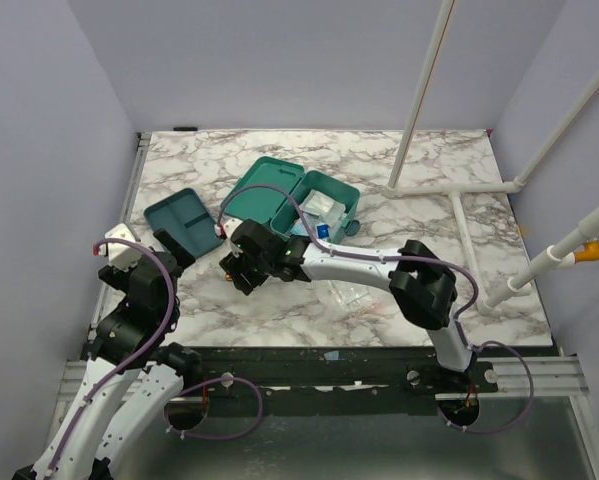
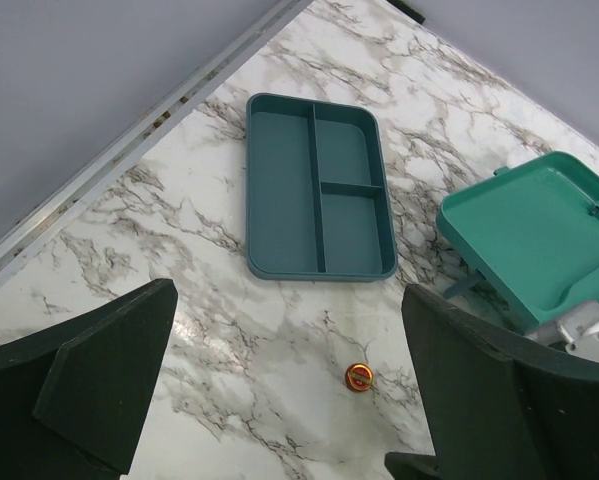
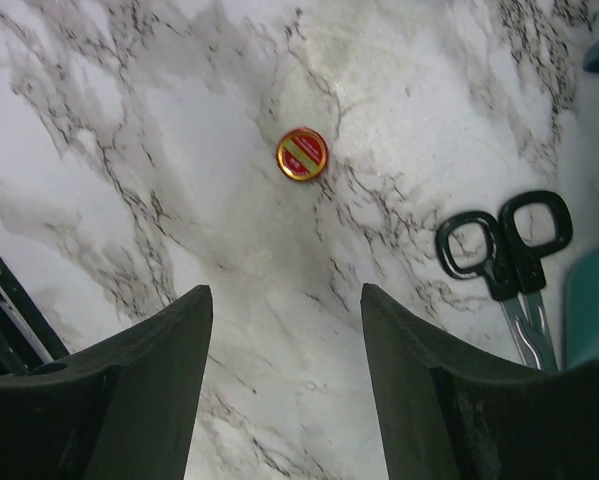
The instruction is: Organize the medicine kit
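Standing open: one medicine kit point(image 1: 264, 172)

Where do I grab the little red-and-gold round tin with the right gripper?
Likely from straight above, pinching opposite sides of its rim: the tin lies flat on the table, round and low, with bare marble around it. The right gripper is open.

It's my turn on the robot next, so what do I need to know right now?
Left gripper: open, empty, above the table, facing the compartment tray.
Right gripper: open, empty, a small red-and-gold tin ahead of it, black-handled scissors beside.
Medicine kit: lid open, some supplies inside.
Done: kit partly filled.
Left: tin, scissors and tray lie outside the kit; lid not shut.
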Controlling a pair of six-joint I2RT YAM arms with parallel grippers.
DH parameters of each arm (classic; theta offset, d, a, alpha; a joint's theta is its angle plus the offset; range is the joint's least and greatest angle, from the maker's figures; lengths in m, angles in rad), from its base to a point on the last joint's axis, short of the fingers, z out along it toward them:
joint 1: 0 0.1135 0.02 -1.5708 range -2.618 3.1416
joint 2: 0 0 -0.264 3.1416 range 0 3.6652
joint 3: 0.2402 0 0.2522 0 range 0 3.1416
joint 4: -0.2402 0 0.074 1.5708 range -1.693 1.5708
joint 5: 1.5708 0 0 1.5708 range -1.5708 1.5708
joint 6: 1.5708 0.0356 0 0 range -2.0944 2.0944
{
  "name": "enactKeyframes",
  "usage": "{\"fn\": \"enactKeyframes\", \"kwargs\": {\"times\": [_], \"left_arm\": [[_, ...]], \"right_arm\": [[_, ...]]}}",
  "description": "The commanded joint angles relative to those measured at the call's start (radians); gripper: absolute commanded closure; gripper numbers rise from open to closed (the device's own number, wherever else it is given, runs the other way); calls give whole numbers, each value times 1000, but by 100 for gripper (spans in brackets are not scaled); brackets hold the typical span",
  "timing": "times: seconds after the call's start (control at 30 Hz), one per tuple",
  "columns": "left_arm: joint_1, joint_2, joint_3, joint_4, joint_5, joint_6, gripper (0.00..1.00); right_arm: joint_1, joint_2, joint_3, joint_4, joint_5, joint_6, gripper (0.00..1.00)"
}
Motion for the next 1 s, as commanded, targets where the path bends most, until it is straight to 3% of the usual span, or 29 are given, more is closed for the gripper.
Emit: {"fn": "enactKeyframes", "kwargs": {"times": [0.0,0.47,0.97], "left_arm": [[-2,10,-8,18,17,16,1],[4,4,15,-44,-70,-50,2],[7,4,14,-42,-66,-51,1]], "right_arm": [[26,72,84,54,75,62,35],[36,231,239,53,185,105,32],[75,313,284,63,311,85,38]]}}
